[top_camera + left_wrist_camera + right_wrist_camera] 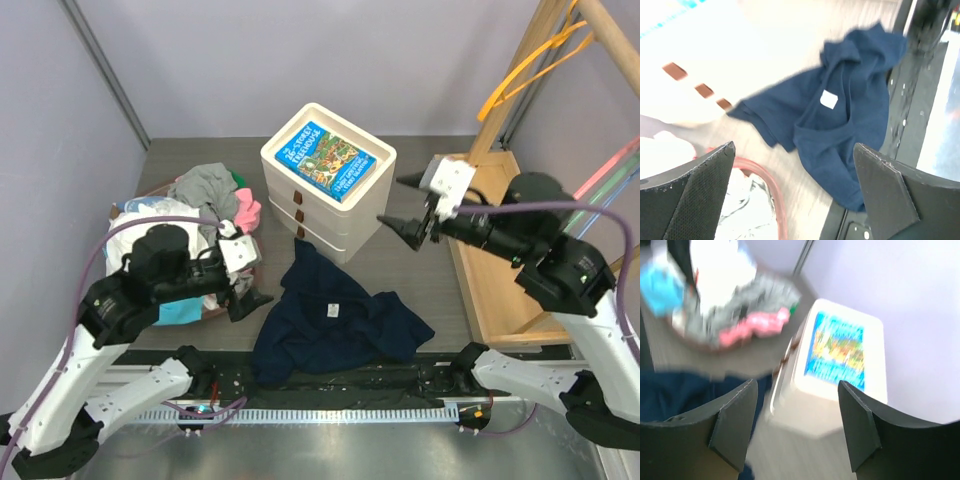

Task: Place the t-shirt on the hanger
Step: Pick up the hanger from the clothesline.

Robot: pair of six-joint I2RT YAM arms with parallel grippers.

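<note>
Top view: t-shirt (335, 325) lies crumpled on the tabletop (420, 290) between the arms, hanger (522, 66) hangs up on the rack (495, 290), far right. Left claw (248, 285) and right claw (393, 200) both spread, empty. Left wrist: basket (771, 182) rim, pale clothes (747, 210) inside. Right wrist, blurry: book (837, 352) on top of the drawers (815, 410).

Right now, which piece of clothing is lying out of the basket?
The navy t-shirt, alone on the table before the white drawers. The grey and pink clothes are heaped in the basket.
</note>
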